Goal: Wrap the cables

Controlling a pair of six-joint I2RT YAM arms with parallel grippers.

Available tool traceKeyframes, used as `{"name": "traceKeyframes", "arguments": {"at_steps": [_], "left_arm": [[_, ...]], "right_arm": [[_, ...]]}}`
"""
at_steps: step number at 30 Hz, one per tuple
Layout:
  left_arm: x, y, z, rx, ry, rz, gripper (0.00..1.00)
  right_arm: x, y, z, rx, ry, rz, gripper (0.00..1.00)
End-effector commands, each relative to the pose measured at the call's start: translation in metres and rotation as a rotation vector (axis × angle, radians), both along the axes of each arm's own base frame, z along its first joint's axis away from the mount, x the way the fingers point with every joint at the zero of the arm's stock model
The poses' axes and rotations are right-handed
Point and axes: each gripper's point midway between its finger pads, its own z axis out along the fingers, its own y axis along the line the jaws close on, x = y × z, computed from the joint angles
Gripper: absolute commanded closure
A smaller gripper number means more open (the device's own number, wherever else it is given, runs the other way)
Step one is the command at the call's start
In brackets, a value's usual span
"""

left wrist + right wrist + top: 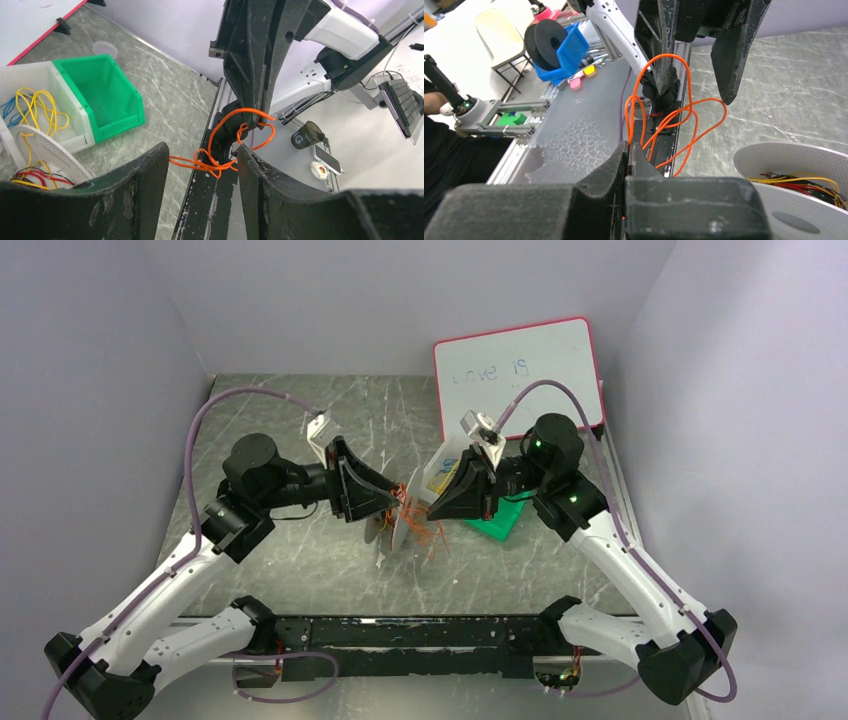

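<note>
In the top view the orange cable (424, 528) is a small tangle between the two arms, too fine to trace strand by strand. The spool (397, 532) beside it is partly covered by that tangle. The green bin (503, 523) shows only a corner from under the right arm. The writing on the whiteboard (520, 370) is faint but reads "Love is".

From the right wrist, the cable seems to run into the pressed-together fingers (606, 172) of the right gripper (627, 155), but the pinch point itself is hidden. There the spool is cut off by the right and lower edges. From the left wrist, the white bin (35, 82) is cut off at the left edge.
</note>
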Motion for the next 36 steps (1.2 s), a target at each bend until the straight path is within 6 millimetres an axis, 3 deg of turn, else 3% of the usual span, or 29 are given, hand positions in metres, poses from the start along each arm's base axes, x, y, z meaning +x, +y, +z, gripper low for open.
{"name": "traceKeyframes", "arguments": {"at_steps": [1, 10, 16, 23, 33, 36], "left_arm": [[-0.01, -0.003, 0.023, -0.032, -0.124, -0.089, 0.42], [-0.024, -0.011, 0.031, -0.066, -0.181, -0.238, 0.44], [-0.027, -0.011, 0.026, -0.059, -0.179, -0.257, 0.56], [-0.034, -0.009, 0.026, -0.074, -0.186, -0.287, 0.92], [-0.034, -0.005, 0.03, -0.082, -0.209, -0.245, 0.93], [-0.031, -0.003, 0.031, -0.081, -0.208, -0.204, 0.93]], "right_arm": [[-0.007, 0.004, 0.0, 0.007, 0.007, 0.054, 1.0], [-0.017, 0.014, -0.001, 0.009, 0.015, 0.11, 1.0], [-0.02, 0.015, -0.003, 0.007, 0.007, 0.123, 1.0], [-0.016, 0.018, -0.003, 0.013, 0.009, 0.104, 1.0], [-0.011, 0.018, -0.003, 0.009, 0.006, 0.041, 1.0], [-0.009, 0.018, -0.003, 0.006, 0.004, 0.016, 0.9]]}}
